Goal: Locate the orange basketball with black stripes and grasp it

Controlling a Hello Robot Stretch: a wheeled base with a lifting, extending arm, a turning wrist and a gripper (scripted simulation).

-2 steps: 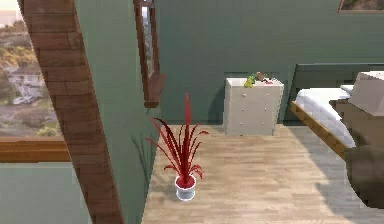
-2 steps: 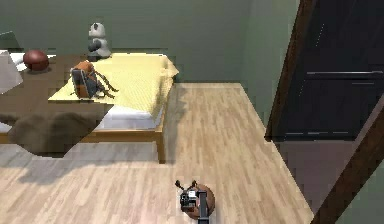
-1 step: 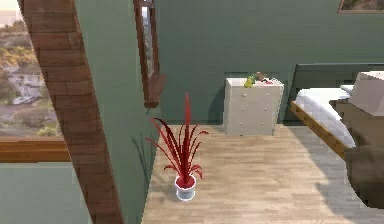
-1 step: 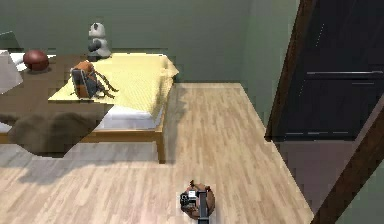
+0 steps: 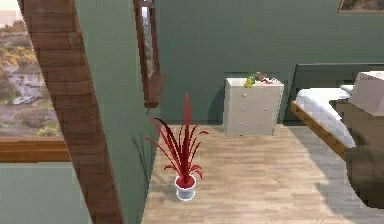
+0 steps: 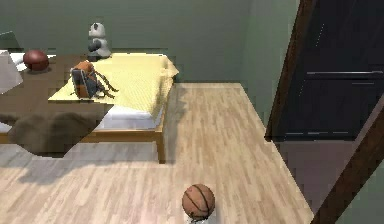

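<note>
**Item 1 – basketball**. Orange-brown ball with dark stripes. It rests on the wood floor, out past the foot corner of the bed and well apart from it, with bare boards all round. It is a sphere, so it has no long axis and points no way. The dark seams curve across its face, but their direction is too small to tell.

**Item 2 – end effector.** Its state cannot be told from these views.

**Item 3 – bed.** Wooden frame with a yellow blanket and a dark brown cover that hangs over the near side.
- Orange and grey backpack, lying at mid-bed where the yellow meets the brown.
- White and grey soft toy, sitting at the bed's far edge against the green wall.
- Reddish-brown ball, on the bed beyond the backpack.

**Item 4 – dark door**. Across the floor from the bed's foot.

**Item 5 – forward view.**
- White dresser, just beside the bed's head, with small things on top too small to name.
- Red-leaved plant in a white pot, well apart from the bed and against a green wall corner.
- Window, beyond that corner, farthest from the bed.
</note>
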